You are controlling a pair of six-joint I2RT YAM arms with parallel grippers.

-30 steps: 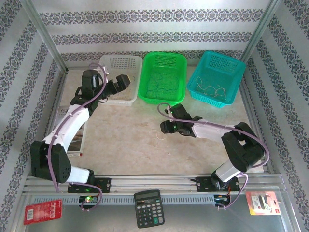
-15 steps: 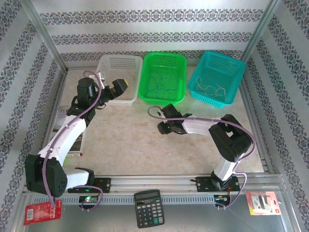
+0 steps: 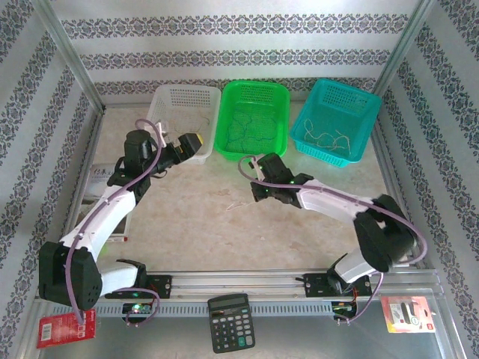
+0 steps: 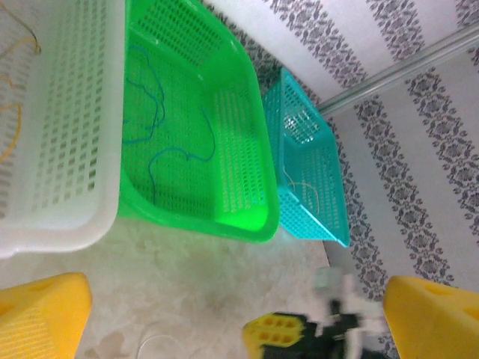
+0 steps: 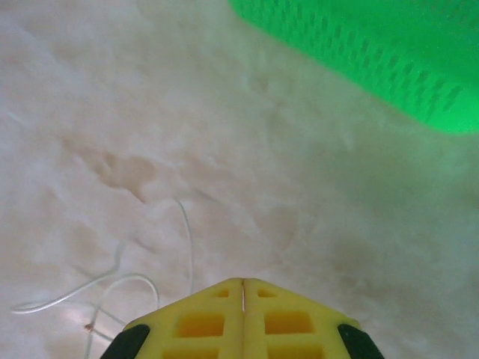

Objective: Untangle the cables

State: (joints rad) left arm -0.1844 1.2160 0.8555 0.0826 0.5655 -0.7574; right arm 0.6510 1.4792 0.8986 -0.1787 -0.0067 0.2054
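A thin whitish cable lies curled on the table just in front of the green basket. Its loop rests on the table, and one strand runs up into my right gripper, which is shut on it. From above, that gripper hovers low beside the strand. My left gripper stands open at the near corner of the white basket, with nothing between its yellow fingers. Tan cables lie in the white basket, blue cables in the green one, and whitish cables in the teal basket.
The three baskets line the back of the table. A booklet lies under the left arm. A calculator, a red pack and another pack sit on the near rail. Metal frame posts flank the cell.
My right gripper has shut on the whitish cable, and the strand has shifted a little to the left and back. The right elbow swung outward. My left gripper moved slightly nearer, staying open.
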